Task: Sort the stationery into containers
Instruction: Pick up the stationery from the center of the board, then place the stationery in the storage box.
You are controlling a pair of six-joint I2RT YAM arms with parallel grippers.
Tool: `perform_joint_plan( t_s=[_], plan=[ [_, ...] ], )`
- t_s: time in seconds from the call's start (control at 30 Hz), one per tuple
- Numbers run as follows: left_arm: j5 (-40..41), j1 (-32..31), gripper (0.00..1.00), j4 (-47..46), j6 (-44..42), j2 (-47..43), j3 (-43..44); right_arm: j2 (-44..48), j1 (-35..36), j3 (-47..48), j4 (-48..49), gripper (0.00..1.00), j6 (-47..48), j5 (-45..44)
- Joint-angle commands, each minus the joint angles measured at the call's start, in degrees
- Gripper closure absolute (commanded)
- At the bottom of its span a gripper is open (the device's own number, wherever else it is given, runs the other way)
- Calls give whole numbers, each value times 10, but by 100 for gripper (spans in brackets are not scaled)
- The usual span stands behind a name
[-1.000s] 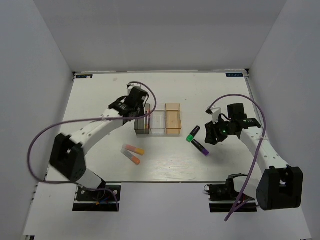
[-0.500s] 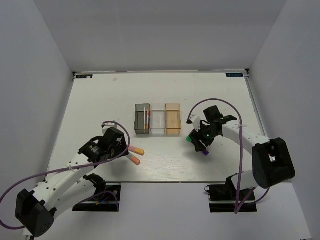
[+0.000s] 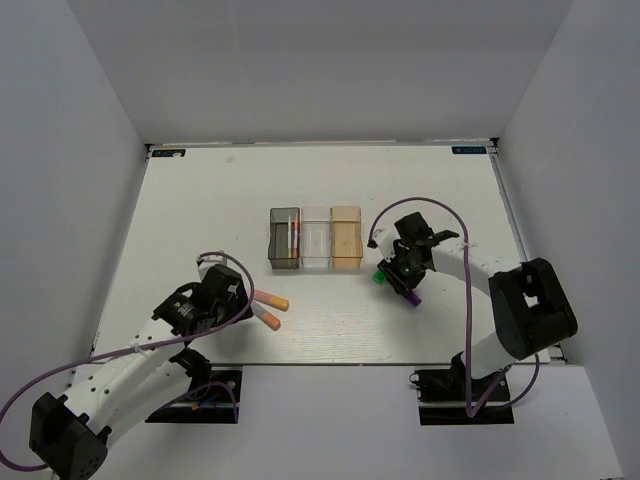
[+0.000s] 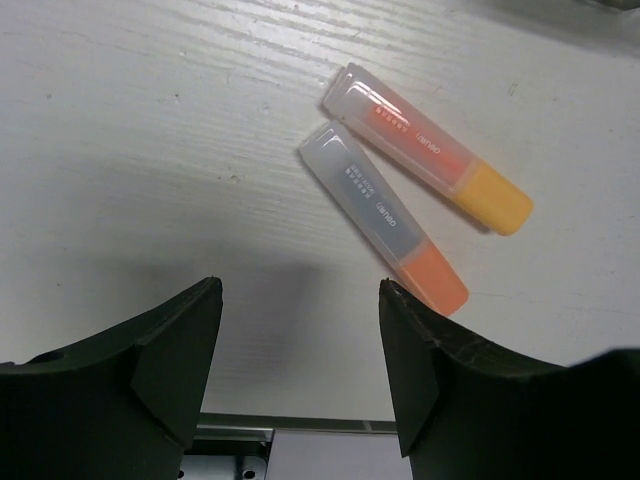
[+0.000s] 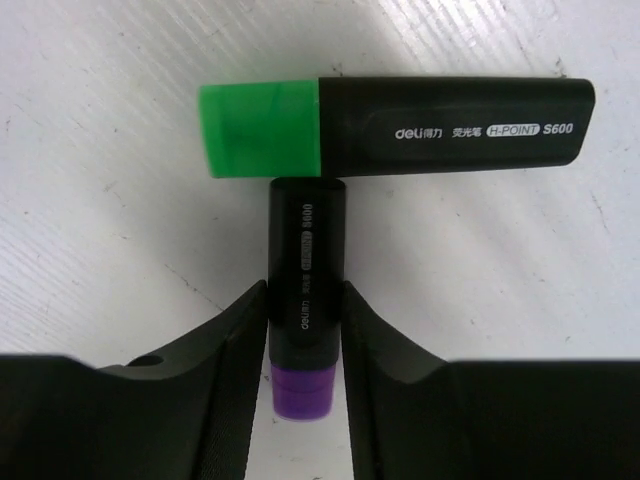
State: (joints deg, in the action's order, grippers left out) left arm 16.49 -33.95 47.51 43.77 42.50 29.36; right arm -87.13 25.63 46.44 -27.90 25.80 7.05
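While the left gripper [image 4: 298, 292] hangs low over the table [image 3: 200, 200] with its jaws spread wide and nothing between them, we see two stubby highlighters lying on the surface just beyond its fingertips, toward the near edge and left of the middle. The orange-capped highlighter [image 4: 385, 215] is the closer of the pair, and the yellow-capped highlighter [image 4: 425, 150] lies just beside it, nearly parallel, both caps pointing the same way. Right of the middle, we find the right gripper [image 5: 305, 300] closed onto the purple-and-black highlighter [image 5: 303, 260], one finger pressed against each side of the black barrel next to the purple cap. That highlighter's black end butts against the green-and-black highlighter [image 5: 400, 125], which lies crosswise to it, flat on the table, the contact falling close to where the green cap meets the barrel. Whether the gripped highlighter is raised off the surface we cannot tell. About the middle of the table we see three bins joined in a row parallel to the far edge: the dark grey bin [image 3: 280, 240] on the left, the clear bin [image 3: 316, 242] in the centre and the orange-tan bin [image 3: 346, 240] on the right. The thin pink pen [image 3: 293, 235] lies lengthwise in the dark grey bin.
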Motion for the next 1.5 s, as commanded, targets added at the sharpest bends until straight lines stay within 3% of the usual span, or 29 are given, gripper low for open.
perform_joint_plan(
  t_s=[0.0, 0.17, 0.27, 0.53, 0.67, 0.83, 0.87, 0.93, 0.97, 1.1, 1.13, 1.37, 1.47],
  plan=[
    [-7, 3, 26, -17, 14, -6, -12, -25, 4, -7, -26, 63, -4, -8],
    [-8, 5, 26, -21, 19, -8, -19, -27, 3, -10, -51, 90, 3, -2],
    [-14, 3, 26, -26, 23, -7, -22, -15, 3, 0, -89, 100, 13, 21],
    [-30, 4, 29, -39, 38, 25, -22, 78, 16, 123, -265, 100, 73, 200],
    [-32, 4, 29, -43, 51, 41, -26, 56, 40, 202, -274, 100, 53, 262],
    [-38, 5, 30, -51, 76, 44, -31, -49, 86, 329, -182, 100, -86, 278],
    [-38, 5, 31, -57, 82, 49, -30, -61, 90, 340, -110, 100, -165, 273],
    [-37, 5, 31, -43, 89, 49, -30, -101, 97, 375, -63, 100, -210, 252],
    [-37, 4, 31, -42, 96, 49, -30, -111, 100, 377, 28, 100, -295, 243],
    [-37, 4, 32, -30, 106, 43, -29, -168, 100, 381, 194, 100, -439, 200],
    [-36, 4, 32, -25, 109, 41, -27, -178, 98, 389, 234, 100, -450, 196],
    [-23, 4, 32, -1, 114, 14, -27, -291, 94, 461, 260, 100, -461, 125],
    [-22, 3, 32, -3, 115, 15, -31, -304, 95, 459, 259, 81, -433, 132]
  ],
)
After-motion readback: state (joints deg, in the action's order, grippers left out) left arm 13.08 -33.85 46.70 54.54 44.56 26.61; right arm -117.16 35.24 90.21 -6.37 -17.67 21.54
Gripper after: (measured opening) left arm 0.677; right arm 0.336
